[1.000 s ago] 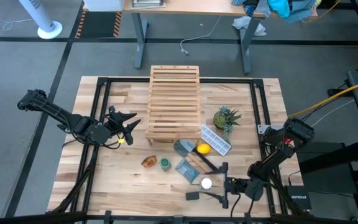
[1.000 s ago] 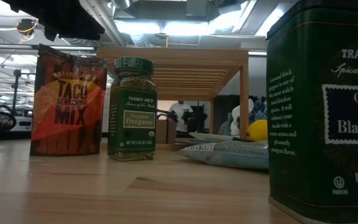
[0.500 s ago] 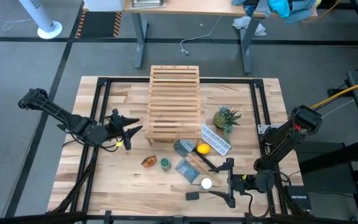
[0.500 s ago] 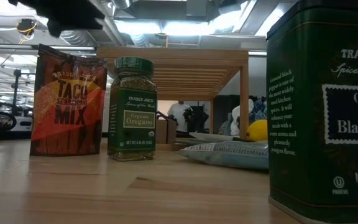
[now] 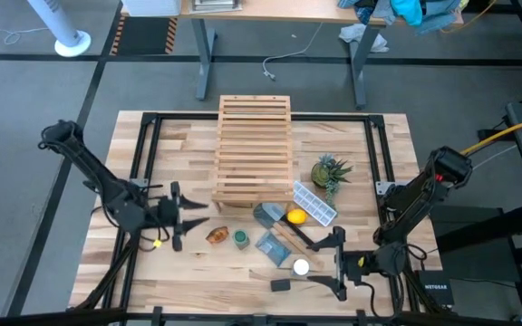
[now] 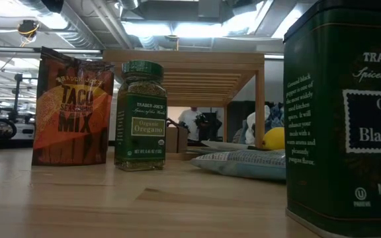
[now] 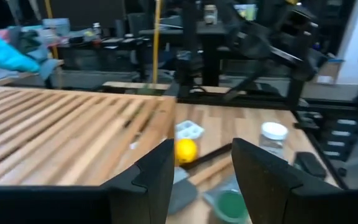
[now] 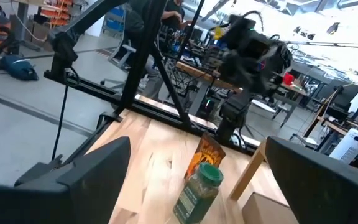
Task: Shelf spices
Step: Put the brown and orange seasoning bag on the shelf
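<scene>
Both grippers' fingers spread, empty: left gripper (image 5: 191, 224) is high, short of taco packet (image 5: 216, 234); right gripper (image 5: 336, 263) waits. Lower left gripper to packet next.

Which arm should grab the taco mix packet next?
Left. Its open gripper is high above the table, short of the taco mix packet; the right gripper is over by the white-capped bottle.

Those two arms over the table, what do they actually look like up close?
Both are dark, near-black jointed arms of slim tube segments. The left end effector has two flat, black, tapering fingers and a small yellow spot beneath it. The right end effector has broad black fingers, black cables running along the arm, and a small red mark near its upper joint.
</scene>
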`<state>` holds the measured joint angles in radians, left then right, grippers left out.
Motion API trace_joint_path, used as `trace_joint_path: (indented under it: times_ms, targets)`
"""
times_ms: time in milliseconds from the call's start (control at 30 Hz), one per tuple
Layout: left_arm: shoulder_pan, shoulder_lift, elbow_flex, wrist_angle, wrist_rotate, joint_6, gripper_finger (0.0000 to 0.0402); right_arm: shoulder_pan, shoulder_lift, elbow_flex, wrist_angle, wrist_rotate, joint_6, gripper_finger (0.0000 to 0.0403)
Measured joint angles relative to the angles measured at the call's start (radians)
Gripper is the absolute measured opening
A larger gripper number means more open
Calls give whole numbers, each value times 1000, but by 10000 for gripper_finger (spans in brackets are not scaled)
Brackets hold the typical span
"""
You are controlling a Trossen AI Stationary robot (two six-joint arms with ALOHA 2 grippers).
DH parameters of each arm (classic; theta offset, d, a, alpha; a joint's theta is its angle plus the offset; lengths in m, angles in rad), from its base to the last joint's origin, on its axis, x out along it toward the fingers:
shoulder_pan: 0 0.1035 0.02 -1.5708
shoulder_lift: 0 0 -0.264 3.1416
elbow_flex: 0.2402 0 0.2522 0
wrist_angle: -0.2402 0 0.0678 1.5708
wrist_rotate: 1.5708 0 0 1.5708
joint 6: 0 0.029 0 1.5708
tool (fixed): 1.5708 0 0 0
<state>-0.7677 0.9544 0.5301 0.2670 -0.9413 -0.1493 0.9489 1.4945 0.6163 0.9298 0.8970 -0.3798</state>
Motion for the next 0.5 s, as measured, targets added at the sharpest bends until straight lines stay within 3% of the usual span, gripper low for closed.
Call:
trace_joint_path:
  times_ms: [300, 500]
  targets:
    - [-59, 166, 1, 206, 0, 55, 155, 0, -103, 0, -7, 9, -128, 379]
    - [-71, 226, 10, 249, -1, 42, 155, 0, -237, 0, -170, 9, -162, 379]
